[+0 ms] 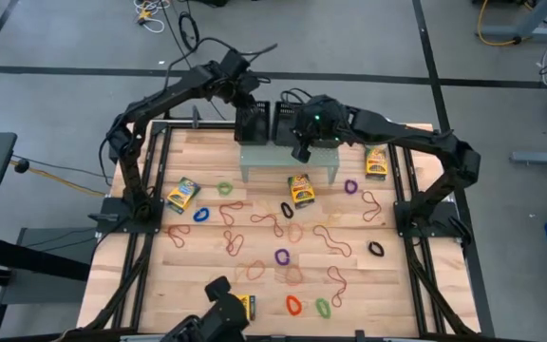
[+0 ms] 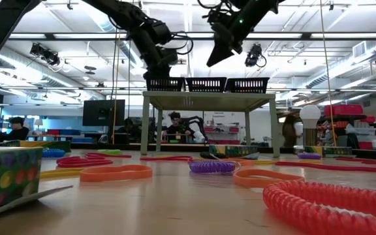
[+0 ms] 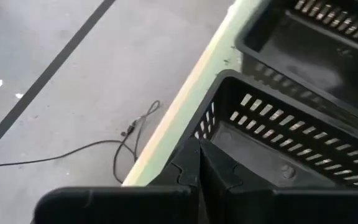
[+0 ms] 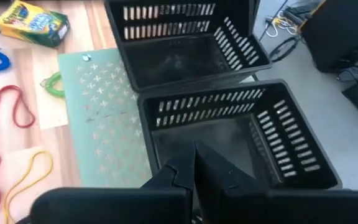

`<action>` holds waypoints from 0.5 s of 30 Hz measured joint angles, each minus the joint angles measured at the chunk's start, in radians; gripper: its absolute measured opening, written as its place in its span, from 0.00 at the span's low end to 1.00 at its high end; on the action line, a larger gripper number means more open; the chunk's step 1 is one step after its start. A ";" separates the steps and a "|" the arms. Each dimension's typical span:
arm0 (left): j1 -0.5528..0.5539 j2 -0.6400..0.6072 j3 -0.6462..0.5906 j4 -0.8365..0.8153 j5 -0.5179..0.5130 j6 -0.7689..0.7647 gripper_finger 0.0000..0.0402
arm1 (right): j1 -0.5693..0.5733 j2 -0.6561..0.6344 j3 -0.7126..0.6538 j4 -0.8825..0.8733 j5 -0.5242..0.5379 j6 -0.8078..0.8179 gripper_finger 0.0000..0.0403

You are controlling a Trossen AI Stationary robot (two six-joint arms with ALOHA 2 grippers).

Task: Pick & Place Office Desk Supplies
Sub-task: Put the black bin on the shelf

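Wooden table (image 1: 254, 285) | rubber bands (image 1: 283, 256) scattered (many colours) | workshop behind

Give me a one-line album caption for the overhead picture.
Both arms' shut tools, left tool and right tool, hover over black baskets while rubber bands and crayon boxes litter the wooden table.

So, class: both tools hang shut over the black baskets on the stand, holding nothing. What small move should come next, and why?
Probably the right tool should open and swing down toward the crayon box just in front of the green stand. Both it and the left tool are shut and empty over the black baskets, while the boxes and rubber bands lie on the table.
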 joint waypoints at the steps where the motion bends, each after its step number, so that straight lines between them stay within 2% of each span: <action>1: 0.005 0.000 0.000 0.000 -0.002 0.000 0.01 | -0.001 0.000 0.001 0.001 -0.004 0.000 0.03; 6: 0.006 -0.008 0.000 0.017 0.014 0.007 0.02 | -0.004 0.000 0.001 0.000 -0.005 -0.010 0.03; 13: -0.038 -0.078 0.000 0.028 0.074 0.016 0.01 | -0.034 -0.030 0.001 -0.011 -0.004 -0.017 0.03; 15: -0.055 -0.103 -0.033 0.065 0.093 0.018 0.01 | -0.046 -0.052 0.001 -0.041 -0.004 -0.017 0.03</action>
